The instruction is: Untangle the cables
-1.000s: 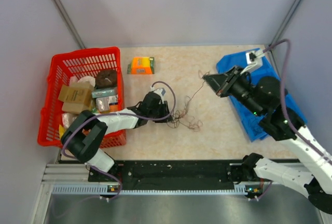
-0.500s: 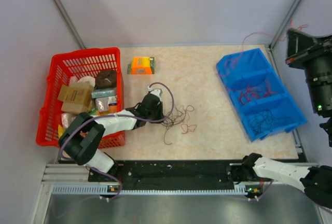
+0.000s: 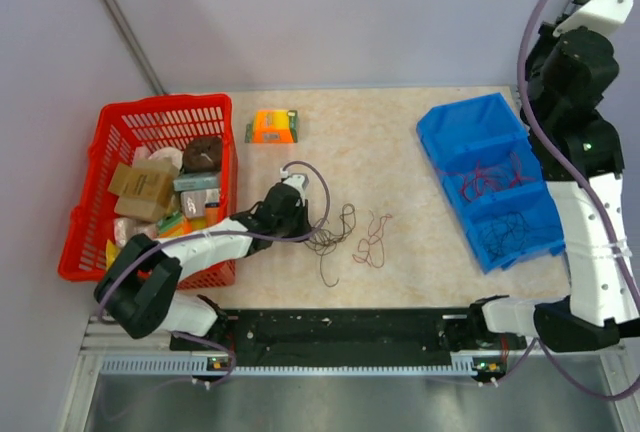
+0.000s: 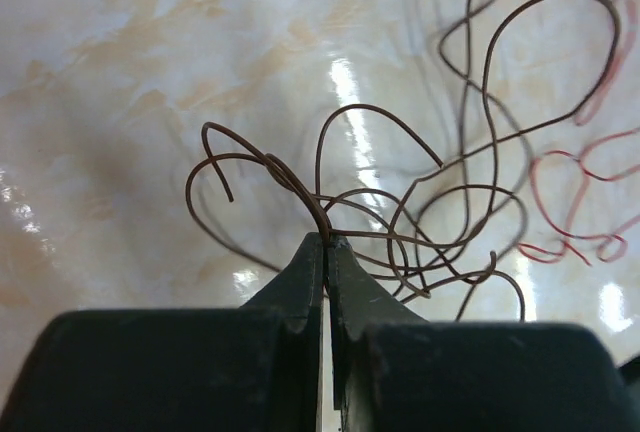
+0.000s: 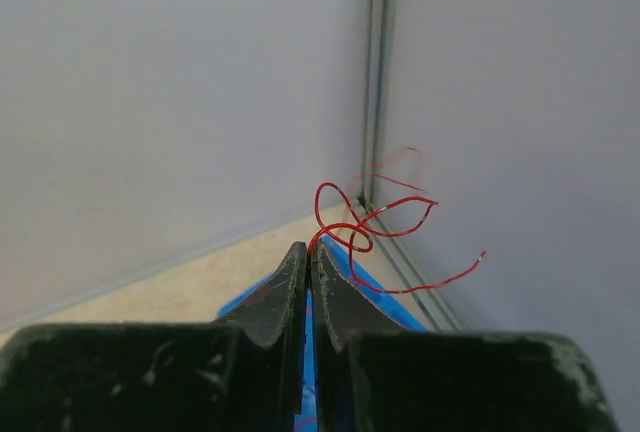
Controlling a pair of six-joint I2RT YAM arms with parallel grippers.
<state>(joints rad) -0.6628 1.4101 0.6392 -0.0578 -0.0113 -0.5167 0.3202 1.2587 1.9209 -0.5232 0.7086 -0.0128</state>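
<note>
The cables are thin wires. A dark brown tangle lies on the table, and my left gripper is shut on a strand at its left edge. In the left wrist view the closed jaws pinch a brown loop. A loose red wire lies just right of the tangle and also shows in the left wrist view. My right gripper is raised high at the far right corner, shut on a curly red wire that hangs in the air above the blue bin.
The blue bin at the right holds red wires in its middle compartment and dark wires in its near one. A red basket of groceries stands at the left. An orange box lies at the back.
My right arm swung up and right, from over the table to high above the bin, carrying a red wire. The tangle has loosened, and a red wire now lies apart from it. The left gripper closed on a dark strand.
</note>
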